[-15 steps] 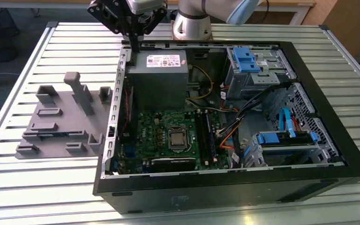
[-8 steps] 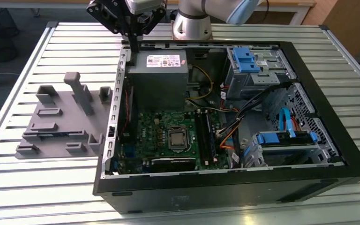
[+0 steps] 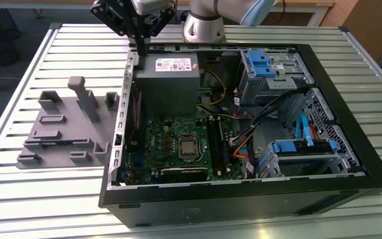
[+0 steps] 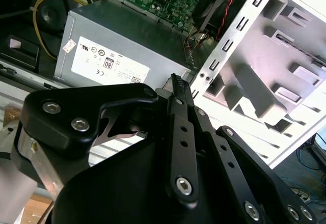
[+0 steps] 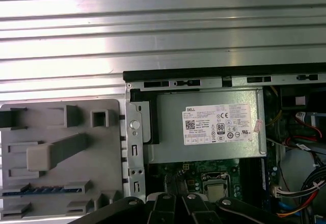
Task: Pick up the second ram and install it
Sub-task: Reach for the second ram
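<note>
Over case rim (image 3: 129, 74), tool (image 3: 141, 51) (closed)

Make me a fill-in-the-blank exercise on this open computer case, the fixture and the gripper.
1. The grey fixture block lies to the exterior view's ___ of the computer case.
2. In the first wrist view, the second ram sits in a slot of the grey ___.
3. The gripper hangs near the power supply and holds ___.
Missing words: left; fixture block; nothing.
</note>
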`<act>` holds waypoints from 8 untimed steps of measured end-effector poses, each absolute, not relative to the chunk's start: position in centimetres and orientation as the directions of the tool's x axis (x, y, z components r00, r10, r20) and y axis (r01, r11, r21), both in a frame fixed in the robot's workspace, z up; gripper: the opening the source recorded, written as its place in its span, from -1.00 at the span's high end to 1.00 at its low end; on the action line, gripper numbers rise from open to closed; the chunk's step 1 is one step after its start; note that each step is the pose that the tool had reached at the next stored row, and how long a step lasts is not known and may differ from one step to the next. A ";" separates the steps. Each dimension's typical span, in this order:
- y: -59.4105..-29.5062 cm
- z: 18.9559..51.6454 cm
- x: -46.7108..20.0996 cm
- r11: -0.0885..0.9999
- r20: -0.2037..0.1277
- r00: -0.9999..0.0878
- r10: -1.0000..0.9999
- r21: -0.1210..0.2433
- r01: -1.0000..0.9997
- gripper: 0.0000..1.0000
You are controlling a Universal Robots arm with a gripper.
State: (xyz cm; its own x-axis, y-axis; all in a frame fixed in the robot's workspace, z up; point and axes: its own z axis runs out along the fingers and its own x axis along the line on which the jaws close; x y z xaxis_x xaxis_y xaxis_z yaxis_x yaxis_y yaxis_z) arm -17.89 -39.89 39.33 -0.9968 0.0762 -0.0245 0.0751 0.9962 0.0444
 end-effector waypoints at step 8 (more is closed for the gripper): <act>-39.9 39.3 -18.1 0.996 -0.024 -0.997 0.076 0.044 0.075 0.79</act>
State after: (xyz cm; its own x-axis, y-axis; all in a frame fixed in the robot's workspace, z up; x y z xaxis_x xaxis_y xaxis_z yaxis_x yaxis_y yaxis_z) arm -18.06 -39.89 39.33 -0.9968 0.0762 -0.0244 0.0751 0.9962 0.0443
